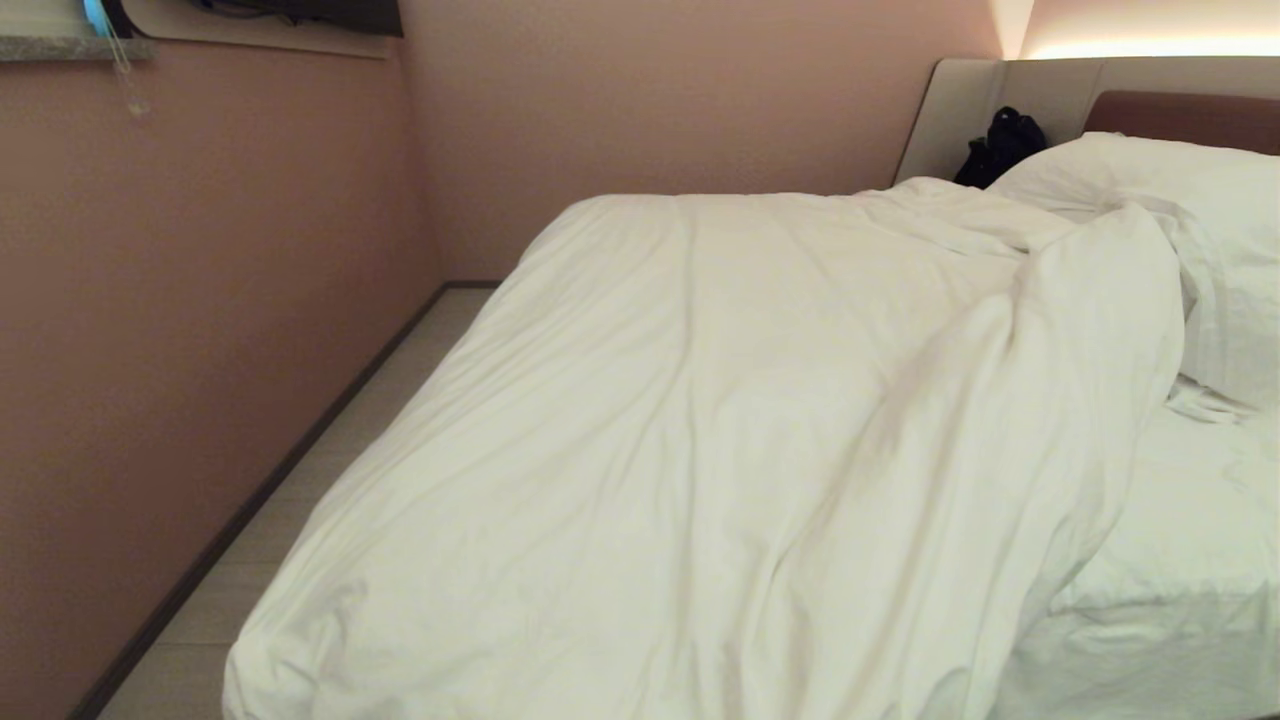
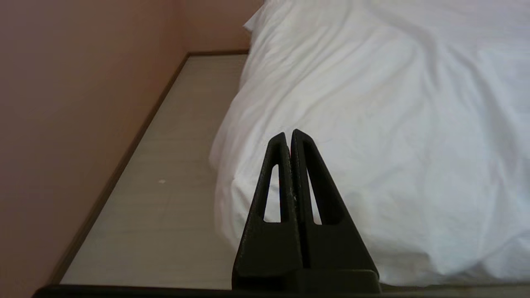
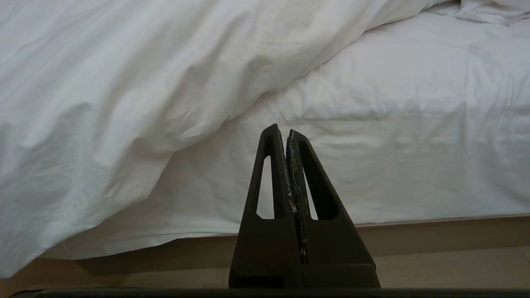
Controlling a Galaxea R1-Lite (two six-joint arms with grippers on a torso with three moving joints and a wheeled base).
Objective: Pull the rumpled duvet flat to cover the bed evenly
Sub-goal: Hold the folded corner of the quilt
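My left tool has its two fingers pressed together with nothing between them, and it sits in front of the near left corner of the duvet, to the right of the strip of pale floor between bed and pink wall. My right tool is likewise pinched closed and empty, facing the side of the bed where the sheeted mattress shows bare above the beige base.

From the head camera neither arm shows. I see no writing or label I can read anywhere. The duvet covers the left of the bed and bunches in a ridge toward the right, leaving the sheet uncovered. One pillow is plainly visible by the brown headboard, and one dark object lies beside it.
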